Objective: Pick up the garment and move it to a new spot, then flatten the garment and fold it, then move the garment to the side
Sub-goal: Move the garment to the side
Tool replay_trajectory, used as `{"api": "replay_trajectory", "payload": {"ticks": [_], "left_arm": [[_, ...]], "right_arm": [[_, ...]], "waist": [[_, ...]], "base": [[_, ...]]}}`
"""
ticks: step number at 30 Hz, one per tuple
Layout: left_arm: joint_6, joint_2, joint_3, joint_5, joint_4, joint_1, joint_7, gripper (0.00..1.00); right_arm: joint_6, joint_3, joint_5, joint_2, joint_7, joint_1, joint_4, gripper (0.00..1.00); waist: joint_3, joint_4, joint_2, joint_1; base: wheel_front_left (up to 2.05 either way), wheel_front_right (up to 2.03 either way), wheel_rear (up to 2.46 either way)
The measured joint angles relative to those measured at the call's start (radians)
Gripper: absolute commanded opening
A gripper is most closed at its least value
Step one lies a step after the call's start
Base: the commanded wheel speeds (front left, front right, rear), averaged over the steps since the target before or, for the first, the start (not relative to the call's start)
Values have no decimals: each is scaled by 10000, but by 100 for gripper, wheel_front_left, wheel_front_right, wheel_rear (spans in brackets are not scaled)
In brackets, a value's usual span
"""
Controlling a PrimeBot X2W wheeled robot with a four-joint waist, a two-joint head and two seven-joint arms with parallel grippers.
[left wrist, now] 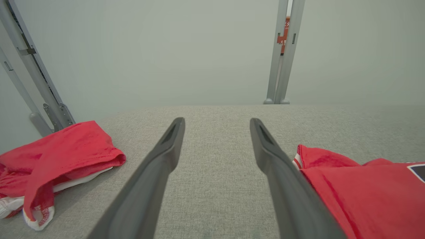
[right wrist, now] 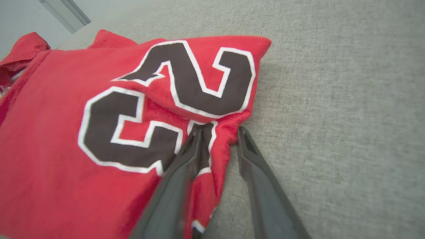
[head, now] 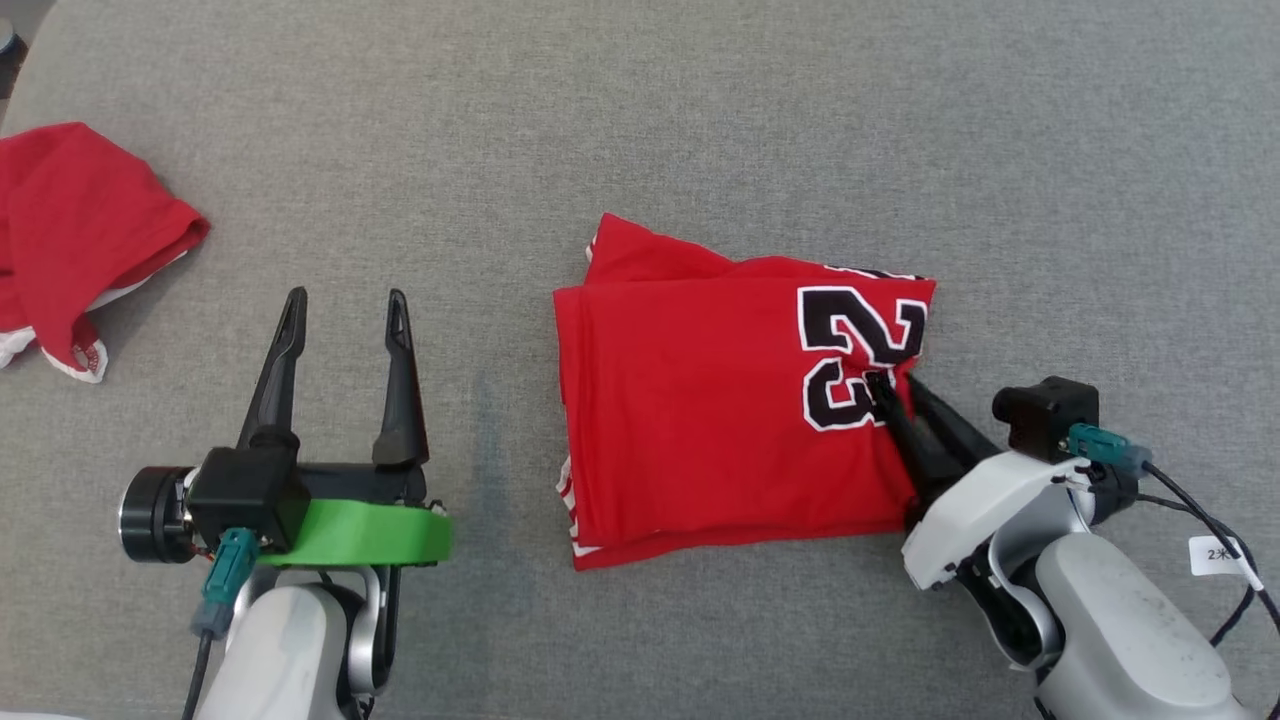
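- R gripper [right wrist: 219, 129]: jaws pinch jersey [head: 700, 420] at its right edge by the "23", cloth bunched btwn them
- L gripper [head: 346, 298]: jaws wide open, holding nothing, over table [head: 700, 120] left of jersey
- Jersey mid-table, folded into a block; fold looks done, move to the side still left, prob starting
- 2nd garment [head: 70, 220] crumpled far left; both lie straight on table, not in any container

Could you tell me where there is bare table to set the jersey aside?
Free: the far strip of table beyond both garments, and the gap between the crumpled red garment and the folded jersey, beyond the open left gripper. Crowded: the jersey's right edge, where the right gripper grips it.
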Motion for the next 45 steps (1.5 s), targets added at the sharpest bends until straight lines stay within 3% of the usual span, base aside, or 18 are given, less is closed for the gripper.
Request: {"api": "replay_trajectory", "payload": {"ticks": [10,16,22,32,36,37,38,39,45], "left_arm": [[-343,197,-215,472,-267,-246,-4,100],[-543,263,-700,763,-709,-871,299,100],[-821,221,-1262,1143,-1218,-1774,800,100],[-1074,115,-1779,1430,-1624,-2871,1039,100],[-1143,125,-1843,1461,-1655,-3054,1039,100],[-1143,132,-1845,1473,-1651,-3082,1039,100],[-1141,136,-1843,1475,-1649,-3104,1039,100],[-1137,140,-1841,1476,-1632,-3122,1039,100],[-968,171,-1772,1417,-1335,-3054,917,100]], "right_arm": [[10,895,483,-717,-1039,-720,-245,0],[10,347,974,-1402,-1352,-1703,382,0],[8,-443,1409,-2615,-1609,-3266,1827,0],[8,-1546,1603,-4280,-1868,-5232,4080,0],[8,-1908,1252,-4579,-1900,-5753,4604,0],[8,-2000,1122,-4579,-1902,-5839,4615,13],[8,-2136,949,-4581,-1910,-5939,4615,49],[8,-2313,711,-4587,-1910,-6010,4585,100],[8,-3965,-169,-4013,-1919,-5337,3716,100]], "waist": [[201,-1148,0,0],[432,-2170,0,0],[1106,-2855,0,0],[2699,-3049,0,0],[3210,-2959,0,0],[3294,-2935,1,0],[3389,-2905,0,0],[3467,-2875,0,1],[3393,-2798,0,1]], "base": [[0,0,0],[0,0,0],[0,0,0],[0,0,0],[0,0,0],[0,0,0],[0,0,0],[0,0,0],[0,0,0]]}}
